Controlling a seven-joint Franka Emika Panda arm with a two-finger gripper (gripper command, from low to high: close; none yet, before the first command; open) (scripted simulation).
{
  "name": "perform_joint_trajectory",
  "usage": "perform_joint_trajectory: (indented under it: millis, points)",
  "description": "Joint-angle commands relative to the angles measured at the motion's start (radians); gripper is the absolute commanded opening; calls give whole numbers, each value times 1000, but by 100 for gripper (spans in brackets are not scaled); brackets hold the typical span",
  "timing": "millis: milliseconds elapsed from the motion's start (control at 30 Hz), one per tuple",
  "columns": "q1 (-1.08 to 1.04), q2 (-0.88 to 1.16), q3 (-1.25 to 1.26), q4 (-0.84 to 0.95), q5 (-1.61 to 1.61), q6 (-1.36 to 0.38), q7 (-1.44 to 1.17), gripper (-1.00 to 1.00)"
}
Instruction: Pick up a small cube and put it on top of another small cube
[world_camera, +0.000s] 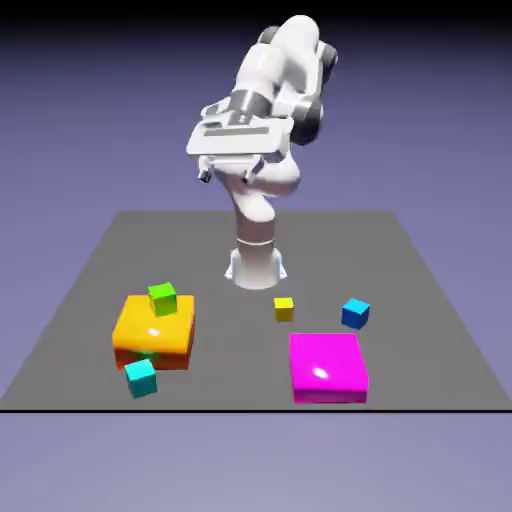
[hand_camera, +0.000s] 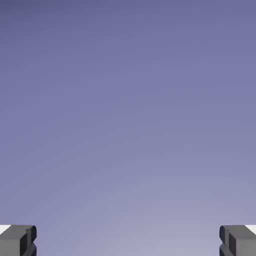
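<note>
The small teal cube (world_camera: 141, 377) lies on the grey table (world_camera: 100, 260) near its front edge, just in front of the flat orange block (world_camera: 150, 335). The small lime-green cube (world_camera: 162, 297) rests on the back part of that orange block's top. My gripper (world_camera: 228, 172) hangs high above the table's far side, well away from both cubes. In the hand view the gripper (hand_camera: 128, 240) is open, its grey fingertips (hand_camera: 17, 240) far apart with nothing between them and only the blue-violet backdrop ahead.
A small yellow cube (world_camera: 284, 309) and a small deeper-blue cube (world_camera: 355, 313) sit mid-table toward the exterior view's right. A flat magenta block (world_camera: 327, 366) lies in front of them. The robot's base (world_camera: 256, 265) stands behind the yellow cube.
</note>
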Motion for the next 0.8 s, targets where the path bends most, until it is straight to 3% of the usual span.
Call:
perform_joint_trajectory:
  millis: [0,767]
  points:
    - [-36,-7,29,13,10,-15,28,0]
    - [-870,-173,697,314,238,-358,669,0]
